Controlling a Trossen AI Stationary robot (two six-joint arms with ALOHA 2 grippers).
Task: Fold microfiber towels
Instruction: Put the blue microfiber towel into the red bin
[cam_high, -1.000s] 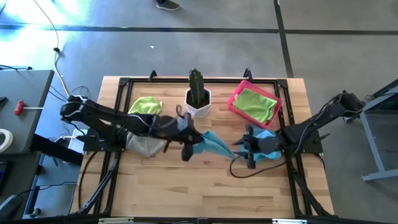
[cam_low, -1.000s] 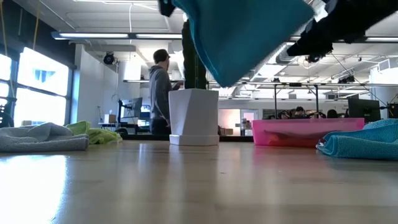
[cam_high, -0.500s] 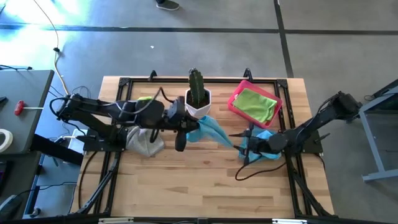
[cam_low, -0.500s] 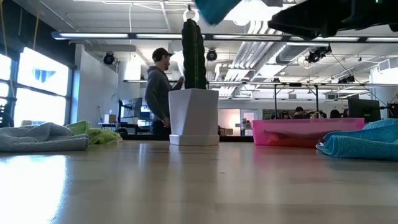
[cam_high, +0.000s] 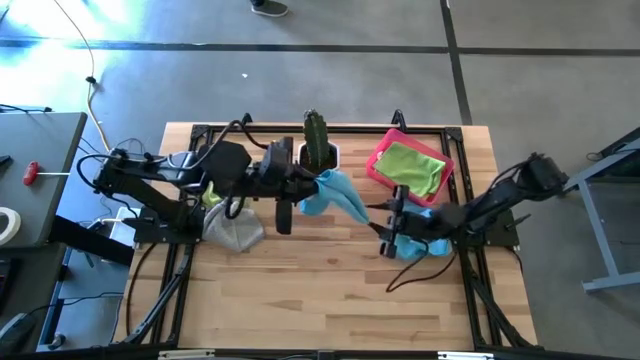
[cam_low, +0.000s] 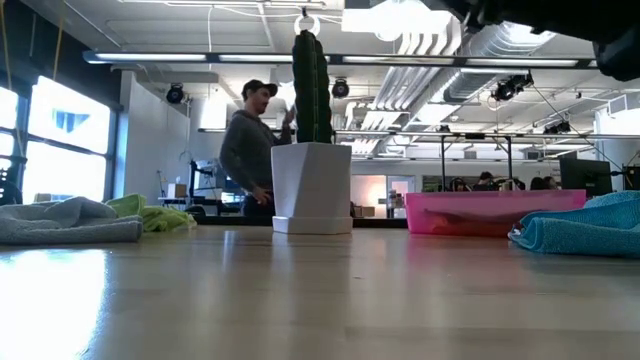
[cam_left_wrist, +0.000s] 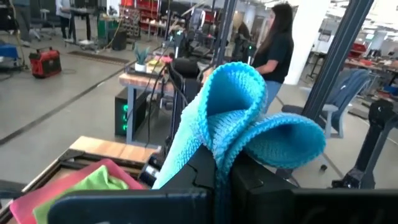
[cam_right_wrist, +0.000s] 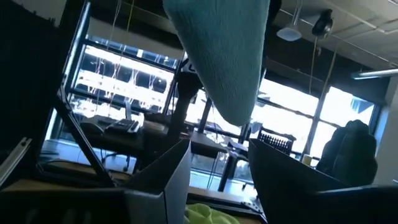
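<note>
My left gripper (cam_high: 312, 188) reaches level from the table's left, high above the table next to the cactus pot (cam_high: 318, 152). It is shut on a light blue towel (cam_high: 338, 196), which hangs in the air toward the right. My right gripper (cam_high: 388, 226) stands open just right of the towel's hanging end (cam_right_wrist: 225, 62) and tilts up at it. The fingers (cam_right_wrist: 166, 180) stay below the cloth. A second light blue towel (cam_high: 428, 222) lies bunched on the table under the right arm. A grey towel (cam_high: 232, 230) and a lime green one (cam_low: 152, 216) lie at the left. My left gripper pinches a bunched fold of the light blue towel (cam_left_wrist: 231, 144) between its two fingers (cam_left_wrist: 256, 184), several layers thick. The fingers come level from the table's left. A loop of cloth (cam_left_wrist: 273, 134) bulges beyond the fingertips, and the rest hangs slack, clear of the table.
A white pot with a cactus (cam_low: 311, 185) stands at the far middle, close to the left gripper. A pink tray (cam_high: 378, 160) holding a lime green towel (cam_high: 410, 168) sits at the far right. A person (cam_low: 250, 150) stands in the room beyond the table.
My left gripper has risen with the blue towel and drawn a little toward the far edge. The towel has been lifted out of the low view. My right gripper has tipped from slanting downward to pointing a little upward at the hanging cloth.
</note>
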